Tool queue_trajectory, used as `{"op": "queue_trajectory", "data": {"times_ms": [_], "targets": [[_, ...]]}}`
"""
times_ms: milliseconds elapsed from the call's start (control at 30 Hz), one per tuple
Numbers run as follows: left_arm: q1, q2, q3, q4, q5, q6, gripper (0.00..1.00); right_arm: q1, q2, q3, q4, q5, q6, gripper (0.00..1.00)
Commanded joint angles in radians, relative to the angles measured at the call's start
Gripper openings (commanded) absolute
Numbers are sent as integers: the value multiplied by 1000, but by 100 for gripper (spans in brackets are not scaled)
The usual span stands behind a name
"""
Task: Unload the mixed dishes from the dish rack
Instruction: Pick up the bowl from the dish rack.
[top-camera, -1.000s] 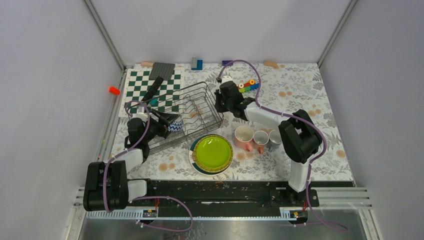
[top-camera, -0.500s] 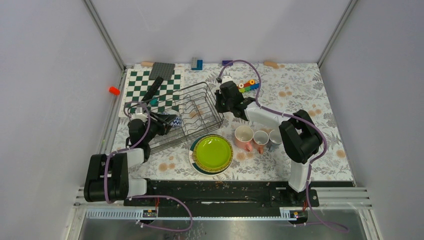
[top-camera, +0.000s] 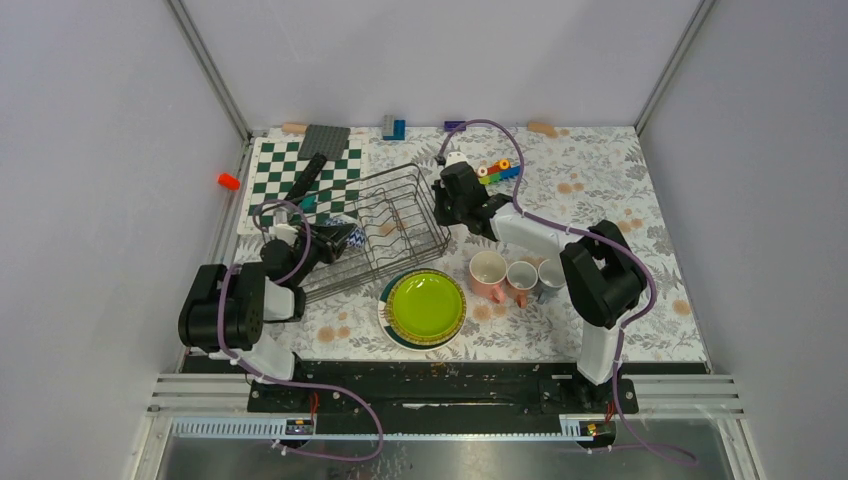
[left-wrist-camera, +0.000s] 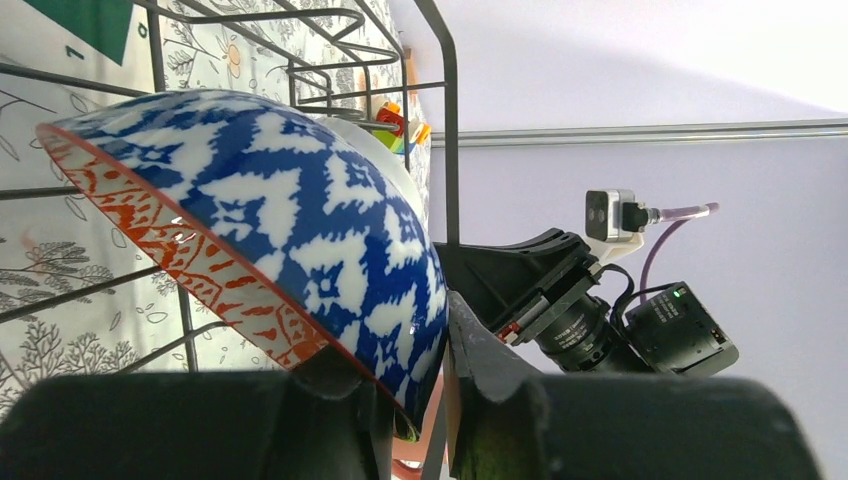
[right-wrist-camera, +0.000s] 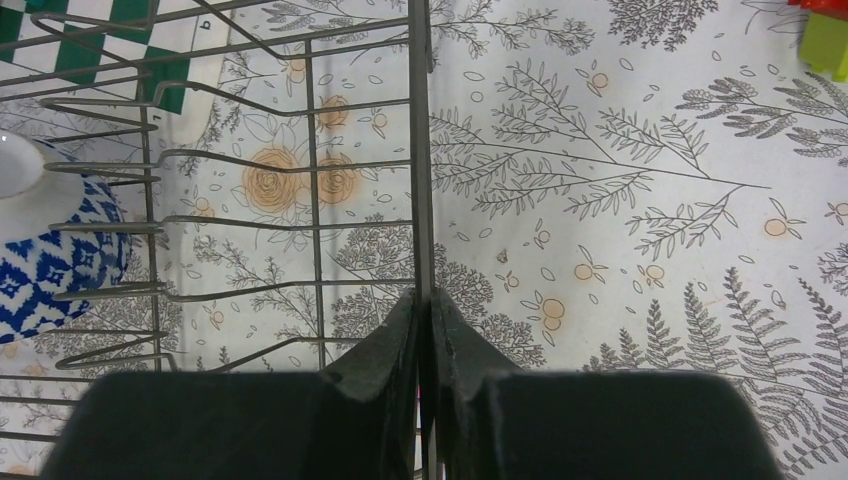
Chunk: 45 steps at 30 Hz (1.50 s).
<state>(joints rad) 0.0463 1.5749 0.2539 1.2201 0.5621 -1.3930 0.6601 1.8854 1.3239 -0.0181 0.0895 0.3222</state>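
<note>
Bowl: a blue-and-white patterned bowl (left-wrist-camera: 260, 220) with an orange-red band at its rim, tipped on its side near the middle of the rack.
Rack: a black wire dish rack (top-camera: 395, 215) sits askew mid-table, with no other dish in it.
Left arm: the left gripper (left-wrist-camera: 415, 375) is clamped on the bowl's rim, one finger inside and one outside.
Right arm: the right gripper (right-wrist-camera: 422, 330) is pinched tight on a wire at the rack's right edge.
Plates: the plates (top-camera: 425, 305) are stacked just in front of the rack, with lime-green on top.
Cups: three cups (top-camera: 488, 275) stand upright to the right of the stack.
Surroundings: a chequered board (top-camera: 290, 175) lies under the rack's far-left corner, and toy bricks (top-camera: 497, 171) lie beyond the right arm on the floral table (top-camera: 620, 200).
</note>
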Motion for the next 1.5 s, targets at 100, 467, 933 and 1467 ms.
{"op": "queue_trajectory", "data": {"times_ms": [100, 467, 933, 1467], "targets": [[-41, -39, 74, 94, 50, -12, 0, 0, -49, 10, -66, 29, 20, 0], [-123, -450, 242, -681, -141, 407, 0, 1, -69, 37, -87, 23, 44, 9], [-324, -694, 572, -1219, -221, 1041, 0, -1, -206, 84, -109, 33, 55, 68], [-829, -544, 856, -1668, -289, 2146, 0, 0, -838, -419, -45, 161, 148, 100]]}}
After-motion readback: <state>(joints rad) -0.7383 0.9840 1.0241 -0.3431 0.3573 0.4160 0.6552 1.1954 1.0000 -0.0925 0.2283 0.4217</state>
